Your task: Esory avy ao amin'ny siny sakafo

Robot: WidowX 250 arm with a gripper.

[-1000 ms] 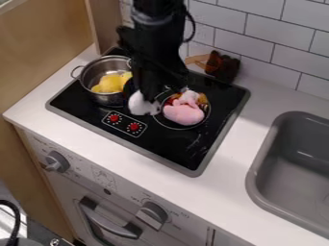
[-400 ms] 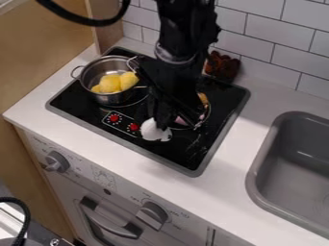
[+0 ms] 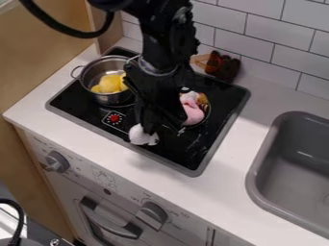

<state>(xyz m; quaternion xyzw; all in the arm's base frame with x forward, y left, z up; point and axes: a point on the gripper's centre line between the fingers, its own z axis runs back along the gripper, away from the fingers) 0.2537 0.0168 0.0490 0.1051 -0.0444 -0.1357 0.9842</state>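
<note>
The black gripper (image 3: 149,129) hangs over the front part of the black stove, shut on a white piece with dark spots (image 3: 139,135). This piece shows just below the fingers, near the stove's front edge; its upper part is hidden by the gripper. To the left stands the metal pot (image 3: 114,98), with yellow food (image 3: 109,84) inside, partly covered by the arm. Right of the gripper, a pink piece of food (image 3: 192,114) lies on the right burner area among brown and orange bits, its left side hidden.
At the wall behind the stove is a dark brown and orange object (image 3: 222,66). A grey sink (image 3: 256,180) is set into the white counter (image 3: 228,158) at the right. Red stove knobs lie by the gripper, and a wooden panel borders the left side.
Since a second ago, the gripper has moved down with the white piece, with little sideways movement. The pot and the pink food have stayed put.
</note>
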